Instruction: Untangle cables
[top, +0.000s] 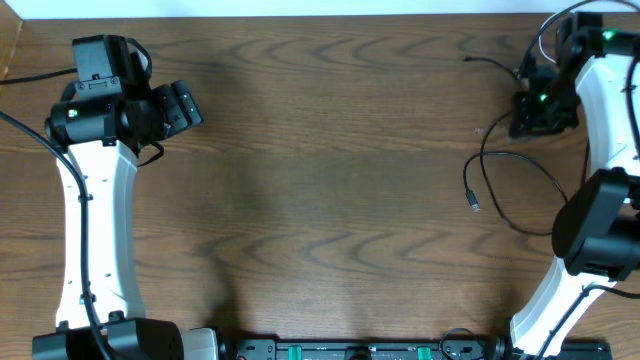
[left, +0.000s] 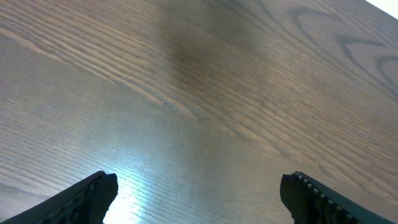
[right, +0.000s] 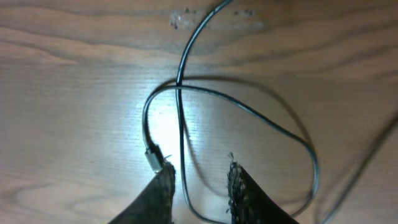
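Loops of thin black cable (top: 473, 202) lay far right overhead, beside the right gripper (top: 530, 112). Left wrist: left gripper (left: 198, 183) gaped wide, empty. Right wrist: jaws stood narrowly apart well above a strand; lifting there could tighten the crossing.

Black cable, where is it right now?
In the overhead view, the black cable lies looped on the right side of the table, close to the right hand.

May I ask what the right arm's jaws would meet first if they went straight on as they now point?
Probably the black cable, a strand lying just ahead, then the table; depth unclear.
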